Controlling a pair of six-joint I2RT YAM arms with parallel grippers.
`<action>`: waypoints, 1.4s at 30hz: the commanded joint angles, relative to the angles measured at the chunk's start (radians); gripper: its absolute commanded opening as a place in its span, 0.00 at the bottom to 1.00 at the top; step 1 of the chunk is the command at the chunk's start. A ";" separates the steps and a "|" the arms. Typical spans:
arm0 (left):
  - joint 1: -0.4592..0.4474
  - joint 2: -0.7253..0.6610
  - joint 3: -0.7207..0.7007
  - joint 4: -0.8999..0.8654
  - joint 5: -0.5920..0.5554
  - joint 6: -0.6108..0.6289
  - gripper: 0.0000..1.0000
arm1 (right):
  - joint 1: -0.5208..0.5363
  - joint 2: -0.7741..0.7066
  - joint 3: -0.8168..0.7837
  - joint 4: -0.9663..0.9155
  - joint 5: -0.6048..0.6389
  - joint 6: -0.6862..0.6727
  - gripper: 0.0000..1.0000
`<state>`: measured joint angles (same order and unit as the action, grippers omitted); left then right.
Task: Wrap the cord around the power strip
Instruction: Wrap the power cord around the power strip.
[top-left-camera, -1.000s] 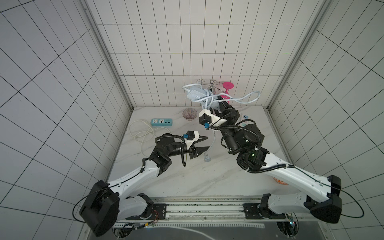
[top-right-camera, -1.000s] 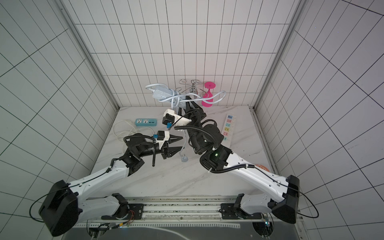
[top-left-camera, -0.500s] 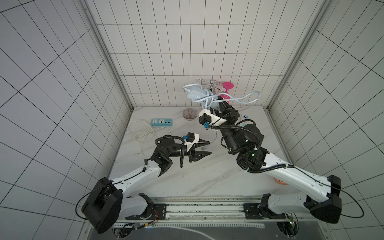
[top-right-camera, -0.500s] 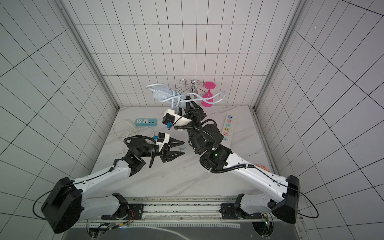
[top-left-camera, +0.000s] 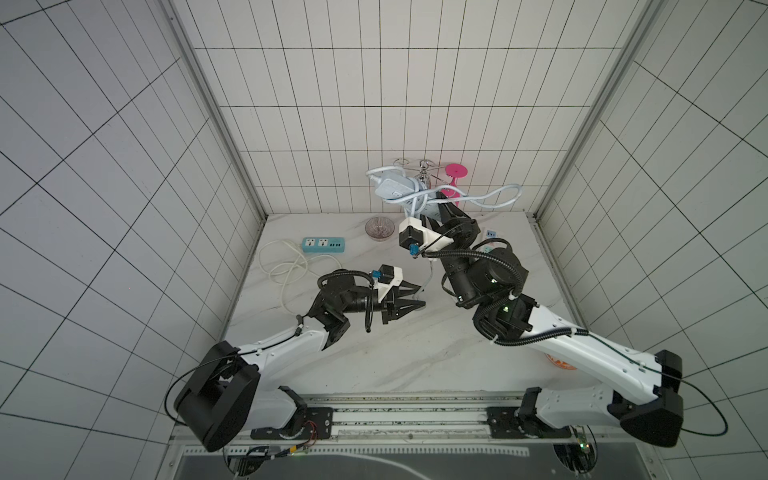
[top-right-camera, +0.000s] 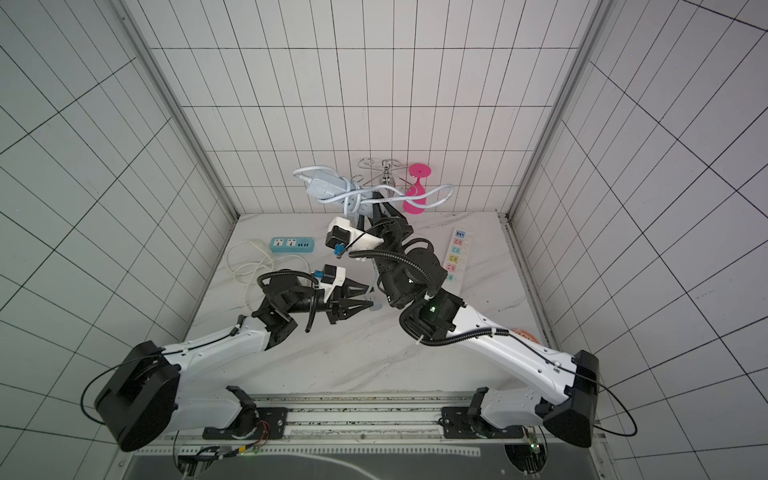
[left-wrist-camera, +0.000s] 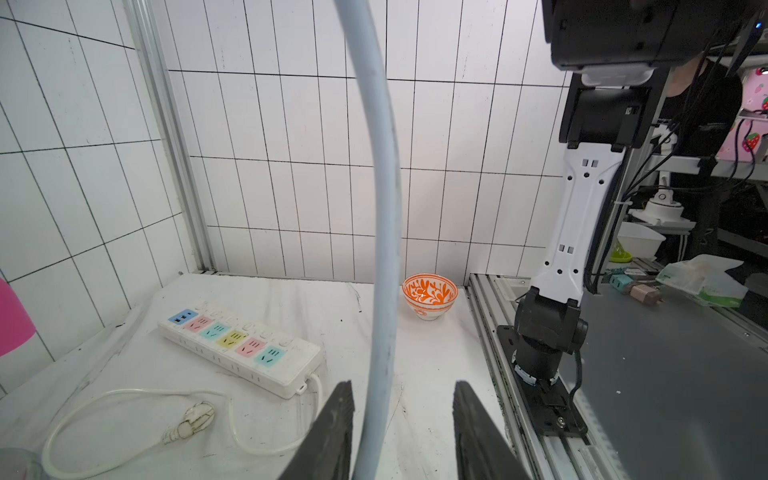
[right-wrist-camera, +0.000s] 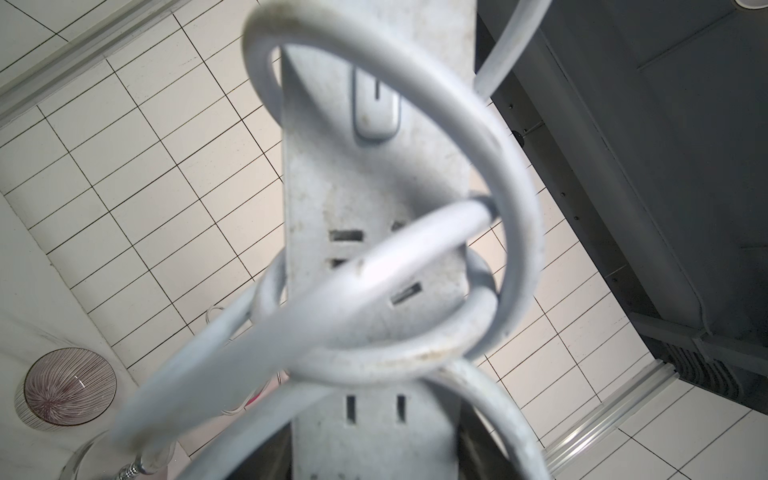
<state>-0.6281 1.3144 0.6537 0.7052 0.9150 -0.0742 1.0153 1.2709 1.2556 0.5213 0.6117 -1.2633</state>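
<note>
Right tool (top-left-camera: 442, 208) clamped shut on the power strip (top-left-camera: 390, 189), held aloft. Left tool (top-left-camera: 419, 298) partly open, the cord (left-wrist-camera: 384, 208) between its jaws, not pinched.

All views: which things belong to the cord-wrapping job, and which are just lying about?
Job: power strip, cord.
Lying about: teal strip, white strip, striped bowl, orange bowl, pink goblet.

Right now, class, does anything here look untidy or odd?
Yes: the cord sits in slack, crossing loops around the power strip held aloft by the right gripper, one loop jutting sideways; its tail dangles inside the open left gripper.
</note>
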 joint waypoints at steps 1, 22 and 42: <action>-0.010 -0.003 0.020 0.024 0.020 0.020 0.16 | -0.009 -0.036 0.120 0.102 -0.006 0.017 0.00; 0.201 -0.553 0.573 -0.894 -0.065 0.353 0.00 | -0.267 -0.166 -0.088 -0.089 -0.208 0.161 0.00; 0.543 0.118 1.035 -0.513 -0.035 0.064 0.00 | -0.109 -0.455 -0.130 -0.544 -0.633 0.207 0.00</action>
<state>-0.1272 1.4132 1.7405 0.0483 0.9192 0.1047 0.8997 0.8539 1.0763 -0.0105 0.0483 -1.0973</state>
